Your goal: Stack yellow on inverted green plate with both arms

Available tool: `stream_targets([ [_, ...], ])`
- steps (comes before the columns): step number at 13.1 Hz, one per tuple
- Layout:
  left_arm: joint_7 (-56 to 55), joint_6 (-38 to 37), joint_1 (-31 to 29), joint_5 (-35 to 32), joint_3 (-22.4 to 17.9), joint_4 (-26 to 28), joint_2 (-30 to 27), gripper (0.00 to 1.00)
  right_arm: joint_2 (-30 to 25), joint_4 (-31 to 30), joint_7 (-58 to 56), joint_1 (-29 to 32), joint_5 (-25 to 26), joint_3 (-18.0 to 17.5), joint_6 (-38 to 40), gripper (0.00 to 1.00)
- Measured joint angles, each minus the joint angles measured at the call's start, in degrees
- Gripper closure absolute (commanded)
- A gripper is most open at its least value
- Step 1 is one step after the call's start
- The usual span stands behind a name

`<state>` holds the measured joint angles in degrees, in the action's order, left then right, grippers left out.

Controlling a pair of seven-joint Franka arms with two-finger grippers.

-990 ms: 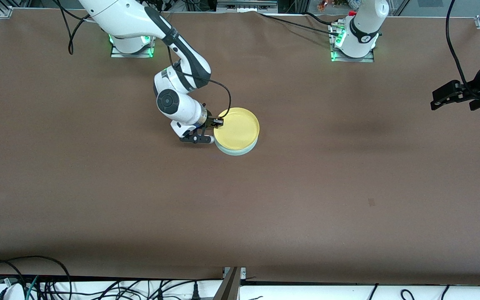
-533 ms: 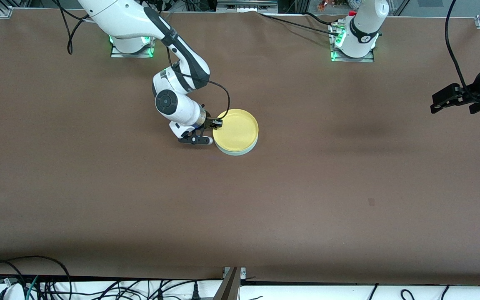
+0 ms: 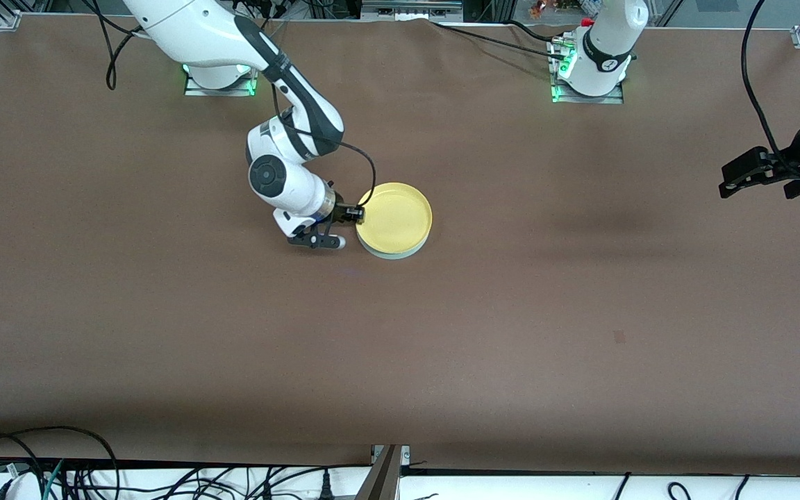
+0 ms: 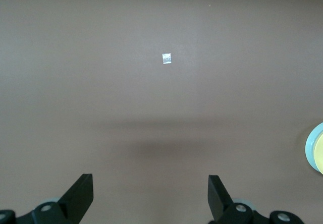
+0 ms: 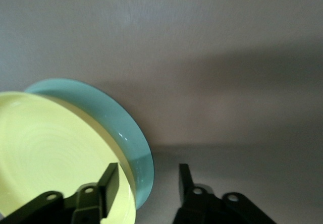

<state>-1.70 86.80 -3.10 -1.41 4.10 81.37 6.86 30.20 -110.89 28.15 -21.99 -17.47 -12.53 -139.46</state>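
While stacked, yellow (image 3: 396, 218) atop green plate (image 3: 393, 253).

2 white arms (image 3: 205, 31), black joints, black cables

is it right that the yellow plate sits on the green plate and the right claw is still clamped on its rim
Not quite. The yellow plate does sit on the green plate, but the right claw is open with its fingers apart, as the right wrist view shows.
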Motion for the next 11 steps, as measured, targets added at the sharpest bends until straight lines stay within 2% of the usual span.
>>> stream_targets([
  [5,0.0,0.08,0.0,0.0,-0.01,-0.14,0.17,0.0,-3.19,19.59,-7.59,0.6,7.23,9.45,29.87,0.0],
  [9,0.0,0.14,0.0,0.0,-0.02,-0.18,0.22,0.0,-3.37,29.4,-18.53,2.69,7.96,17.49,43.41,0.0],
  [11,0.0,0.15,0.0,0.0,-0.02,-0.19,0.23,0.0,-4.17,33.58,-22.12,3.04,10.81,20.96,50.44,0.0],
])
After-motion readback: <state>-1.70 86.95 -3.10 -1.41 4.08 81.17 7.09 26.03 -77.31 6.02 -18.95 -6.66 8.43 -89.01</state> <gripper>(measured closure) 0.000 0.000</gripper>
